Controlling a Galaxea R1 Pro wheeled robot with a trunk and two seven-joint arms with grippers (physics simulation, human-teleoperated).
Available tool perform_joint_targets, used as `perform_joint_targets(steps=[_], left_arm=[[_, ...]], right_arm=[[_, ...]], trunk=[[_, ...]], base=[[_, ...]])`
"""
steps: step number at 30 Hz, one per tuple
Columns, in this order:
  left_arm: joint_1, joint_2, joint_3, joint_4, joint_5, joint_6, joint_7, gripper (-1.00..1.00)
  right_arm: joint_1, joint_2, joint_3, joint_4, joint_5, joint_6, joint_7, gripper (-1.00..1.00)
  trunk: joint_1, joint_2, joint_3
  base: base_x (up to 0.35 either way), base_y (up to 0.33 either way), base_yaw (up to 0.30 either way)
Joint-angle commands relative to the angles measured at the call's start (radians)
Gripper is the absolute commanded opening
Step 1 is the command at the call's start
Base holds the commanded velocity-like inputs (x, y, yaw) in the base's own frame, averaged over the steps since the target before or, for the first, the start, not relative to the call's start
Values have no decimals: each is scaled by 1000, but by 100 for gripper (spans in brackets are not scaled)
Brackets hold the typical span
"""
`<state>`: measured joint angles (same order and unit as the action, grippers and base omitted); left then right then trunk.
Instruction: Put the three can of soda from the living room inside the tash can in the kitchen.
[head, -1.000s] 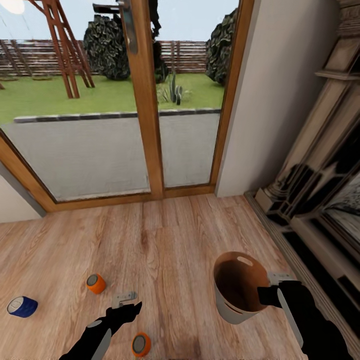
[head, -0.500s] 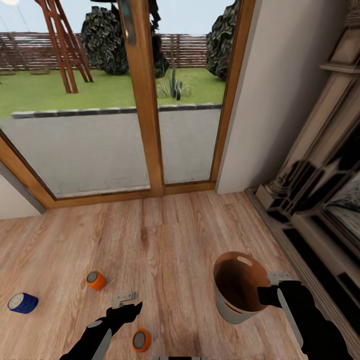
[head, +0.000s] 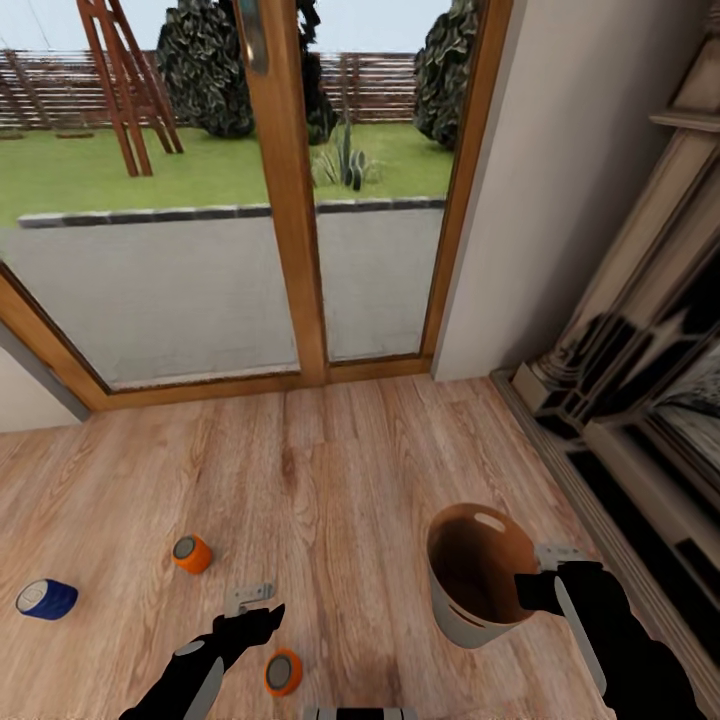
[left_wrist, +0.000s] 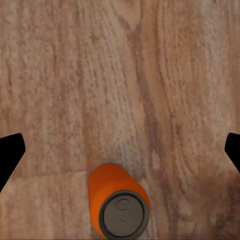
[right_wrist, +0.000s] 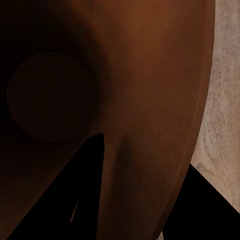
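while the left gripper hangs spread wide over the planks, the right gripper stays clamped on the tash can rim.

nearest, an orange can with a dull silvery top lies on the grained wood floor just below the left gripper's parted fingers, one finger black at each edge of the wrist view. one right finger sits inside the bin's glossy brown wall, the other outside its pale tapered shell. a second orange can lies beyond the left gripper, the dark blue can well off to its outer side. farther, wood-framed glass doors. against a second ago the whole view has tipped slightly; the cans lie as before.
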<state>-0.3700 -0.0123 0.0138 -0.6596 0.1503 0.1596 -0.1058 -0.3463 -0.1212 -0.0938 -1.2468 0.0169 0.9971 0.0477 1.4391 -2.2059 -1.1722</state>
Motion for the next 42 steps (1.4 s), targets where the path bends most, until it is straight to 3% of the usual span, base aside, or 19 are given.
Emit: perform_joint_targets(steps=[1, 42], left_arm=[[0, 0, 0, 0, 0, 0, 0, 100], [0, 0, 0, 0, 0, 0, 0, 100]], right_arm=[[0, 0, 0, 0, -12, 0, 0, -100], [0, 0, 1, 0, -11, 0, 0, -100]], trunk=[[0, 0, -2], [0, 0, -68]], base=[[0, 0, 0], [0, -11, 0]])
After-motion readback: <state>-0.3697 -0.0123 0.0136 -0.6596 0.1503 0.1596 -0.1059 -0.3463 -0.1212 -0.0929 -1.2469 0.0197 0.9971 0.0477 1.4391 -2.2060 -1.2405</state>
